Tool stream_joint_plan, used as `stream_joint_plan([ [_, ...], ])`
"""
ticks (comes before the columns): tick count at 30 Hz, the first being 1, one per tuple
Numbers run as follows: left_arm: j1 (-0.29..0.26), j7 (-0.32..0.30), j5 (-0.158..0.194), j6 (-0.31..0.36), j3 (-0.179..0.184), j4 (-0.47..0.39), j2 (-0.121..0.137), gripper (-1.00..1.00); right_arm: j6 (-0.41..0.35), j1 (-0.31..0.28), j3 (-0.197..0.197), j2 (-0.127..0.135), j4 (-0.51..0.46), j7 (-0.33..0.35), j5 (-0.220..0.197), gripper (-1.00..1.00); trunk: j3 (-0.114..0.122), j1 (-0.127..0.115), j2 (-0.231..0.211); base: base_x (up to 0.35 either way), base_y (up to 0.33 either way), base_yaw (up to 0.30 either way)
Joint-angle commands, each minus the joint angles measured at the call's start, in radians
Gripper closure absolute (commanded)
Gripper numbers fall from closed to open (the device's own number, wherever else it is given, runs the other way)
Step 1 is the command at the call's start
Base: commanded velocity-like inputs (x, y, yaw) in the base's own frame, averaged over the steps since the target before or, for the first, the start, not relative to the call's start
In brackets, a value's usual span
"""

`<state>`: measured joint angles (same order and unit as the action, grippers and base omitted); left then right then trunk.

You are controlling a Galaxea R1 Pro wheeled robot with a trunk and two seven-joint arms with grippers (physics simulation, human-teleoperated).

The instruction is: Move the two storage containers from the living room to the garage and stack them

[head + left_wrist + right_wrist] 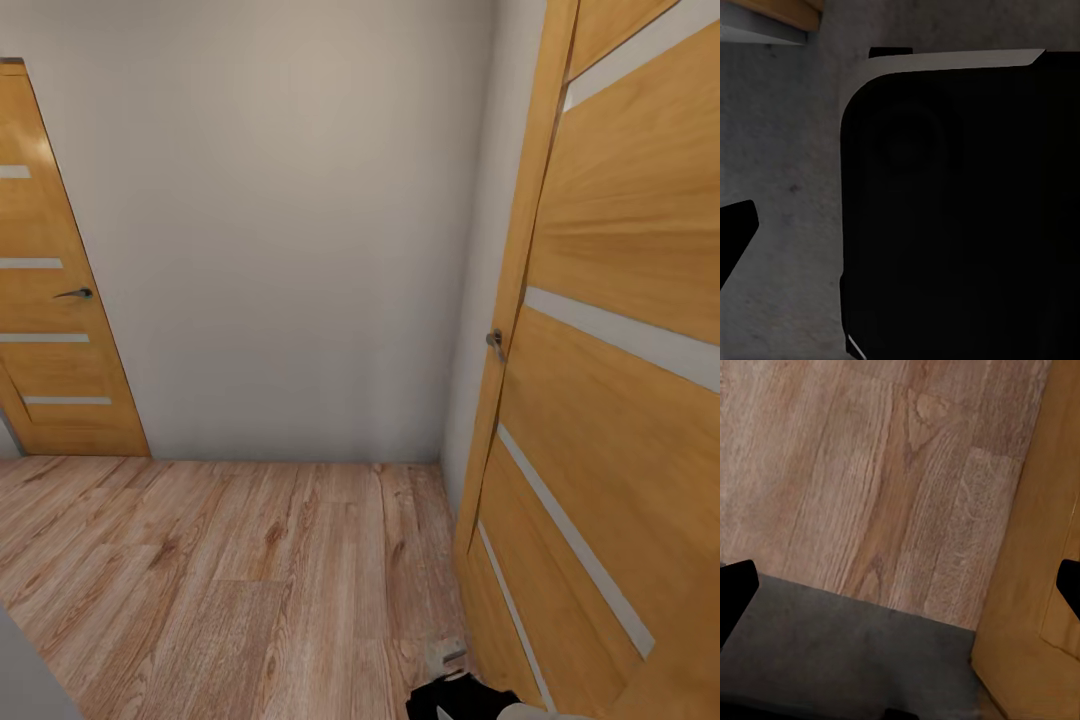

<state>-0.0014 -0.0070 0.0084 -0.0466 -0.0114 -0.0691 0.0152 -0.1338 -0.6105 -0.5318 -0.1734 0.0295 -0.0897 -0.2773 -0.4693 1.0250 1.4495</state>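
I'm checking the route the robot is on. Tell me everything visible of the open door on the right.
The open door is honey-coloured wood with pale horizontal strips across it and a small metal handle on its far edge. It stands upright, swung open, close at the head view's right, its foot on the light wood plank floor.

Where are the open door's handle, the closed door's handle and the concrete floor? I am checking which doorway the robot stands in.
Open door's handle (495, 342): head view, on the metal knob at the door's edge.
Closed door's handle (76, 293): head view, on the dark lever.
Concrete floor (832, 660): right wrist view, on the bare grey surface.
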Motion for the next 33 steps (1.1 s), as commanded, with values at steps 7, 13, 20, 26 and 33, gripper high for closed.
stream_joint_plan([
  [7, 0.000, 0.000, 0.001, -0.003, -0.001, 0.000, 0.000, -1.00, 0.029, 0.093, -0.010, 0.003, 0.001, -0.004, -0.008, -1.00, -0.001, 0.000, 0.001, 0.000, 0.000, 0.000],
  [13, 0.000, 0.000, 0.001, -0.003, -0.001, 0.000, 0.000, -1.00, 0.054, 0.152, -0.010, 0.021, 0.001, -0.004, -0.008, -1.00, -0.001, 0.000, 0.001, 0.000, 0.000, 0.000],
  [20, 0.000, 0.000, 0.001, -0.003, -0.001, 0.000, 0.000, -1.00, 0.062, 0.171, -0.010, 0.021, 0.001, -0.005, -0.009, -1.00, -0.001, 0.000, 0.001, 0.000, 0.000, 0.000],
  [26, 0.000, -0.001, 0.001, -0.003, -0.001, 0.001, 0.000, -1.00, 0.073, 0.184, -0.010, 0.023, 0.001, -0.005, -0.009, -1.00, -0.001, 0.000, 0.001, 0.000, 0.000, 0.000],
  [33, 0.000, -0.001, 0.001, -0.003, -0.001, 0.001, 0.000, -1.00, 0.078, 0.190, -0.010, 0.041, 0.001, -0.005, -0.009, -1.00, -0.001, 0.000, 0.001, 0.000, 0.000, 0.000],
])
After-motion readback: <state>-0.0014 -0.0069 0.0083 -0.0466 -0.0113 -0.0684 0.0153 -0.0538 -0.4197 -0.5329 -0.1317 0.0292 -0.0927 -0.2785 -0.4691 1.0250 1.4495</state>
